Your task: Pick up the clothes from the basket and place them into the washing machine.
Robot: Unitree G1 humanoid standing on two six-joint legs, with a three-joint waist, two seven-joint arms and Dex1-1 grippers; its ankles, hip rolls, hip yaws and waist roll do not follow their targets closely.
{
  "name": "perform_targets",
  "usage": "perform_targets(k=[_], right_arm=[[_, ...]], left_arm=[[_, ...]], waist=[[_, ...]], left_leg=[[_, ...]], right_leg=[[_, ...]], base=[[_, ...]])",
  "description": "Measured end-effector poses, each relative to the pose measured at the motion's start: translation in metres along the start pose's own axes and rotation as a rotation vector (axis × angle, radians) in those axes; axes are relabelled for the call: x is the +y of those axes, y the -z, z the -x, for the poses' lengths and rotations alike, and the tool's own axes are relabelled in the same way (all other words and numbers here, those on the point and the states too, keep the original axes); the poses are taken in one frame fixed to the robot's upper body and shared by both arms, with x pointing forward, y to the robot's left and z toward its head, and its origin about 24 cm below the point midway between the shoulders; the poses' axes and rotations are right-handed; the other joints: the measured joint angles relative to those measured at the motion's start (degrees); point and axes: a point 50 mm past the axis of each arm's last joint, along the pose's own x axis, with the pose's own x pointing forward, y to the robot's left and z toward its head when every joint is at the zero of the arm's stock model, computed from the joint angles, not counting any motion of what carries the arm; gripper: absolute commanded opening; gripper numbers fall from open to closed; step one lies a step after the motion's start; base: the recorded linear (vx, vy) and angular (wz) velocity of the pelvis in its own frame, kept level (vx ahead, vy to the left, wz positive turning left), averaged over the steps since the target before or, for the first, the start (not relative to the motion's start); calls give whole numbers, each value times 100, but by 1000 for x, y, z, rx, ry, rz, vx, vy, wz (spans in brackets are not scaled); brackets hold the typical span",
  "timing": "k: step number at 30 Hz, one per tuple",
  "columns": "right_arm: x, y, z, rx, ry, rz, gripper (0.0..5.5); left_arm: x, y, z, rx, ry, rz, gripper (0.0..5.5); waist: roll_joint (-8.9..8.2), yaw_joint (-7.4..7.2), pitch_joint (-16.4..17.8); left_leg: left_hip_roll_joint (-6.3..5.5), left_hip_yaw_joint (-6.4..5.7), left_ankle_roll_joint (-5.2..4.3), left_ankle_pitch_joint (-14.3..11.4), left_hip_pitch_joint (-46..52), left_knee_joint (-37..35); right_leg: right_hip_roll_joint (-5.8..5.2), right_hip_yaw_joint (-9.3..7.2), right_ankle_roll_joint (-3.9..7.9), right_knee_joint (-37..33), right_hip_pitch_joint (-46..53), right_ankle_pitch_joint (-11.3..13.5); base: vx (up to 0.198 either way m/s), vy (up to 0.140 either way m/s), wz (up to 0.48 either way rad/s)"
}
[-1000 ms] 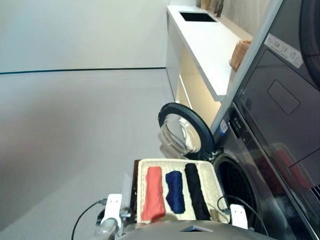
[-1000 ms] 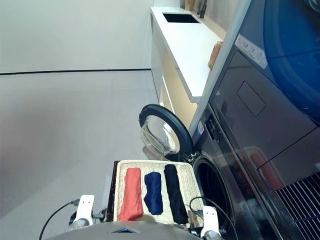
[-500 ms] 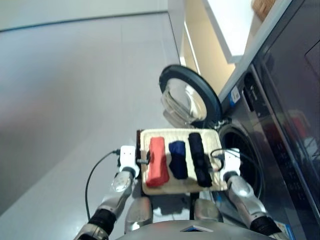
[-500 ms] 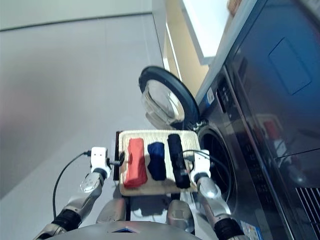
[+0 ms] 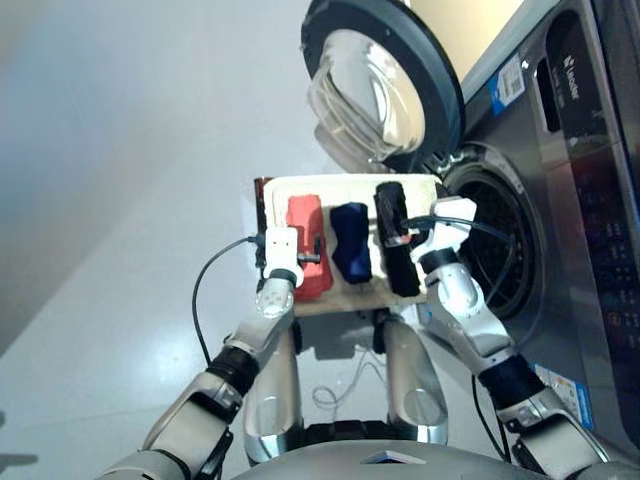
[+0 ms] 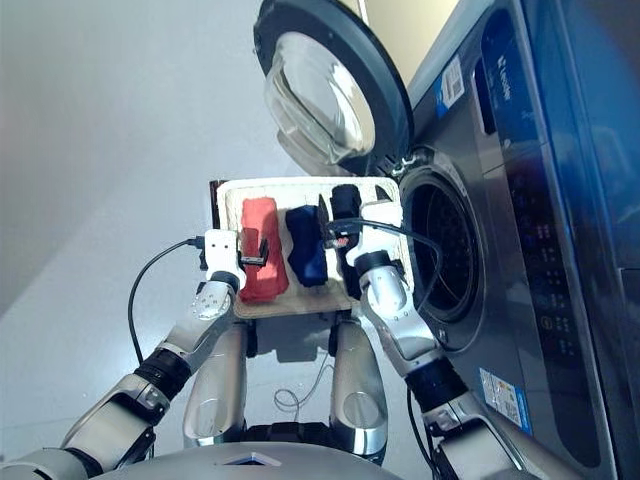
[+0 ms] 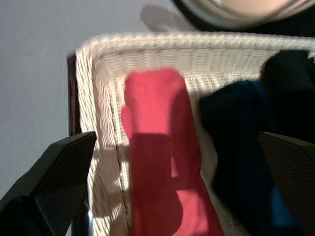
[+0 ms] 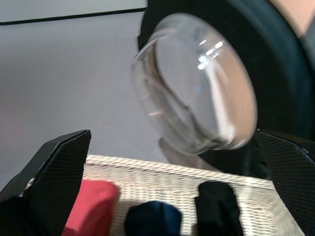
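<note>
I am looking far more steeply down than a second ago: the head camera has tipped, so the long white counter is gone from view and both arms, barely showing before, are now reaching out over the wide, shallow cream-white wicker basket (image 5: pixel 345 184). That puts me at the start of the first pick, with nothing lifted yet. The left gripper (image 5: pixel 314 259) is hovering with its jaws spread wide and empty right above the near end of the coral-red folded garment (image 5: pixel 307 243), and the right gripper (image 6: pixel 325 226) is poised with its jaws wide and empty over the black folded garment (image 5: pixel 394 240). The navy blue folded garment (image 5: pixel 350 238) is lying between the two jaws, apart from both. All three strips are resting in the basket, none in the machine. Just beyond and beside the right jaws, the dark grey front-loading washing machine (image 5: pixel 580 190) is standing with its round black-rimmed glass door (image 5: pixel 385 80) swung open and the perforated drum (image 6: pixel 445 250) exposed. The left wrist view is confirming what the head views leave unclear: the red strip is centred between its two fingers (image 7: pixel 54 172). The right wrist view is aimed higher, mostly at the glass door, catching only the far ends of the three garments.
</note>
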Motion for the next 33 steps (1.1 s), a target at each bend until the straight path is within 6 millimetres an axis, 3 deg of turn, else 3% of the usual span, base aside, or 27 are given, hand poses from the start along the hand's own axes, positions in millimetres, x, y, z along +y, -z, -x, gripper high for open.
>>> perform_targets(k=[10,21,33], right_arm=[[23,-26,-16,-109,-41,-34,550],[32,-41,-23,-169,-75,-32,550],[37,-60,-28,-244,-107,-41,550]], left_arm=[[-2,-14,-11,-25,-73,26,550],[5,-32,-34,-9,-149,52,550],[4,-50,-41,-43,-146,112,550]], waist=[[-15,-26,45],[-60,-65,43],[-157,-99,51]], left_leg=[[21,29,-24,-54,-786,404],[23,29,-15,-68,-1257,615],[3,-32,-16,-283,-2045,1214]], right_leg=[[17,138,-4,561,-919,-102],[30,173,-48,757,-1417,-132],[16,219,-24,1315,-2154,-308]], base=[[-18,1,-13],[0,0,0],[0,0,0]])
